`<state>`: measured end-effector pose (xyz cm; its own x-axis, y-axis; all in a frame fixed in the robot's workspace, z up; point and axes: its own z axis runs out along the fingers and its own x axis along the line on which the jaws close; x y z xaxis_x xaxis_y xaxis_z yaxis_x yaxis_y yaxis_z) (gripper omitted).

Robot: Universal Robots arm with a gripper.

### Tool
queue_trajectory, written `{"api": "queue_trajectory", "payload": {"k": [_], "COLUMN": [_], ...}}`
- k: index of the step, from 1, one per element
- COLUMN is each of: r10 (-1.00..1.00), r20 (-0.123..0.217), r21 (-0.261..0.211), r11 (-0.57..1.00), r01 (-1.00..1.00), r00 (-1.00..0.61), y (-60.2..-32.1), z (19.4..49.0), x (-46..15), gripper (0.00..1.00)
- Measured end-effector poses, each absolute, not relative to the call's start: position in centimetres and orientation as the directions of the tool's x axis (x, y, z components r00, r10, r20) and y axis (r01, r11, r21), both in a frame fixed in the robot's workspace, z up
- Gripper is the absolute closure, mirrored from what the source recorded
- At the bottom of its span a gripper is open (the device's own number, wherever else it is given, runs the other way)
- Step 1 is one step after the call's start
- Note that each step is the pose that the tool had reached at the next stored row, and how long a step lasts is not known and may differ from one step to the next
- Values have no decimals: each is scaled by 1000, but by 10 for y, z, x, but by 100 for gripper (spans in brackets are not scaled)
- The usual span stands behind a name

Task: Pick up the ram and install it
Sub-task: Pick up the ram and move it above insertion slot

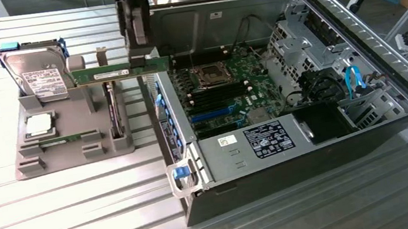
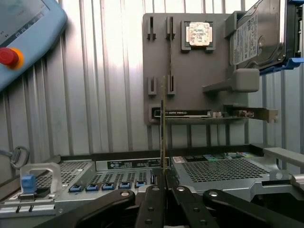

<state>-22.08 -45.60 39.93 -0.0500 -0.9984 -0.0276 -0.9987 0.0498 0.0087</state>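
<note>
Workshop: slatted metal bench (image 1: 82,213), opened PC case (image 1: 277,190).

ram (image 1: 121,71): two; hard drive (image 1: 40,77), processor (image 1: 39,124), expansion card (image 1: 113,111): one each

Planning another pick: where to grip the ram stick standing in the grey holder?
Probably mid-length on the ram stick, pinching its flat faces from straight above. It stands on edge with both ends in the grey holder's slots, leaving the middle free.

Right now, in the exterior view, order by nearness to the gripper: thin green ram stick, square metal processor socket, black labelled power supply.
1. ram stick, held in the gripper
2. processor socket, on the motherboard, exterior view's right
3. power supply, past the socket, lower right
</note>
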Motion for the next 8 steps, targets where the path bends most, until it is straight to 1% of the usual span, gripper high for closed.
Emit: {"api": "queue_trajectory", "payload": {"k": [8], "r10": [-999], "r20": [-28], "r21": [9], "r11": [46], "r01": [-999], "r00": [-46], "y": [-456], "z": [399], "x": [-199], "gripper": [88]}}
